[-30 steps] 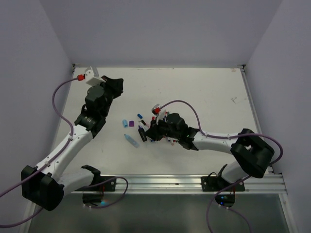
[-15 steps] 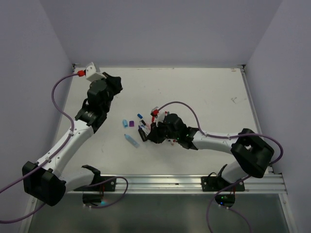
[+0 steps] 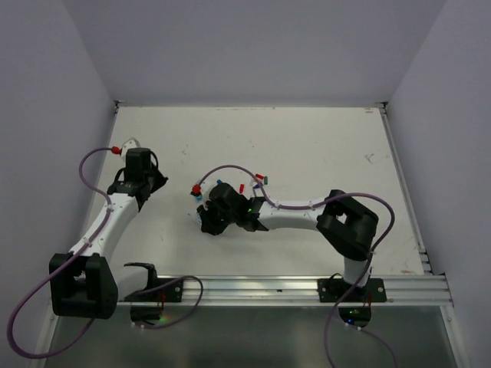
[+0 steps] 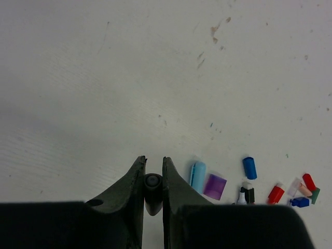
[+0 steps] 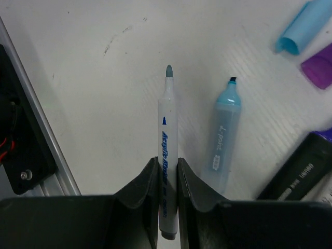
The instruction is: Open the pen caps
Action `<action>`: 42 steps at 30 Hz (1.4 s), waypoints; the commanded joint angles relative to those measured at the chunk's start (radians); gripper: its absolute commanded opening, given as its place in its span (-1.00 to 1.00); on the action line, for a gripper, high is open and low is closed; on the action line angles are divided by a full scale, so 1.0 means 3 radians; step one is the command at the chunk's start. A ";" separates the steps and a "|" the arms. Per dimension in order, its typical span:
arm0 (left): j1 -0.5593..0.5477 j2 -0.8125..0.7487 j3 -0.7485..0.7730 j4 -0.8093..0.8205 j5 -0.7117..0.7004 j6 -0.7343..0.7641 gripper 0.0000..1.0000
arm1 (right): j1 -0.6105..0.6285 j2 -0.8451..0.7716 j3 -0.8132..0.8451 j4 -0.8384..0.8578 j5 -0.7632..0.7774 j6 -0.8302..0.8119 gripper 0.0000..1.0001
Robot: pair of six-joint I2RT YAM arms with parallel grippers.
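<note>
Change: your right gripper [image 5: 167, 165] swung left; left gripper [image 4: 153, 165] drew back.
Right: pinches white pen [image 5: 167, 119], tip bare.
Left: pinches dark cap [image 4: 152, 185].
Meaning: 1 pen opened.

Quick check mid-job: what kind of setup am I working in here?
Probably a lab robot cell: bare white table boxed in by plain walls, arms bolted to an aluminium rail, loose pen caps scattered.

Left arm [image 3: 107, 222] stretches forward along the left side, and the left gripper [image 4: 153, 167] has its jaws nearly together, pinching a small dark cap [image 4: 152, 182]. Right arm [image 3: 295, 207] folds way across toward the left, with the right gripper [image 5: 167, 165] down low, jaws squeezed on a slim white pen [image 5: 167, 129].
</note>
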 commanded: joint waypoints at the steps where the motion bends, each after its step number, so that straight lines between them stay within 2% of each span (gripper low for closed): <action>1: 0.0141 0.0029 -0.0059 -0.0068 0.0160 0.0111 -0.94 | 0.0124 0.0278 0.0460 -0.0470 0.0103 -0.0181 -1.00; 7: 0.0162 0.0197 -0.0090 -0.0027 0.0343 0.0101 -0.89 | 0.0165 0.0692 0.0839 -0.0731 0.0317 -0.0140 -1.00; 17: 0.0136 0.0484 -0.0208 0.0177 0.0589 0.0009 -0.85 | 0.0053 0.0810 0.0876 -0.0931 0.0788 0.0212 -1.00; 19: 0.0085 0.0535 -0.0213 0.0197 0.0676 -0.0047 -0.81 | 0.0012 0.0800 0.0840 -0.0957 0.0793 0.0294 -1.00; 31: -0.0406 0.1128 0.0032 0.0182 0.0513 -0.0369 -0.70 | -0.0019 0.0647 0.0727 -0.0947 0.0686 0.0300 -0.94; 42: -0.0421 0.1277 -0.0009 0.0259 0.0548 -0.0477 -0.45 | -0.0013 0.0616 0.0707 -0.0952 0.0645 0.0274 -0.41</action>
